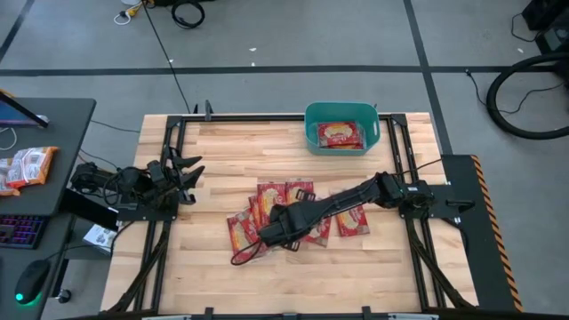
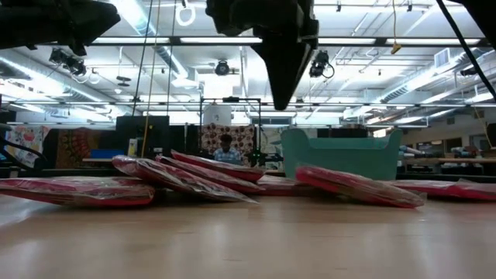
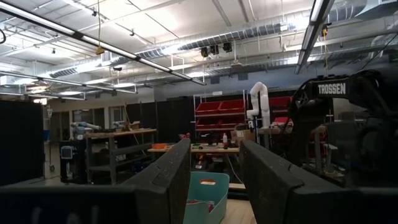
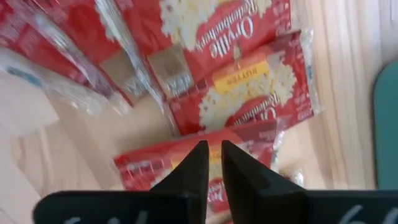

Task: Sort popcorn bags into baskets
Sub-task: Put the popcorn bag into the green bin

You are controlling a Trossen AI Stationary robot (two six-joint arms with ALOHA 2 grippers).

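Reaching from the right side of the wooden surface [image 1: 213, 284], the right arm extends over the loose pile of flat red foil popcorn bags [image 1: 284, 213] lying near the middle. The right claw [image 1: 271, 233] hangs over the pile's near-left part. In the right wrist view, the right claw [image 4: 214, 165] has its two dark fingers [image 4: 193, 171] drawn almost together with only a thin gap between them, and nothing is held between them. A red popcorn bag [image 4: 249, 93] with a yellow label band lies flat directly beyond the tips, overlapped by neighbouring bags. In the low view, the right claw [image 2: 283, 97] points downward, clear of the bags, so no contact has been made.

At the far edge of the surface sits the teal plastic rectangular basket [image 1: 313, 124], well apart from the pile. More than one popcorn bag [image 1: 342, 135] already lies inside it; most of the sorting is judged to remain.

The left arm waits at the left edge of the surface. The left claw [image 1: 187, 173] is released, and its parted fingers [image 3: 168, 180] frame the distant basket.

The overlapping bags are likely to shift if only one edge is gripped.
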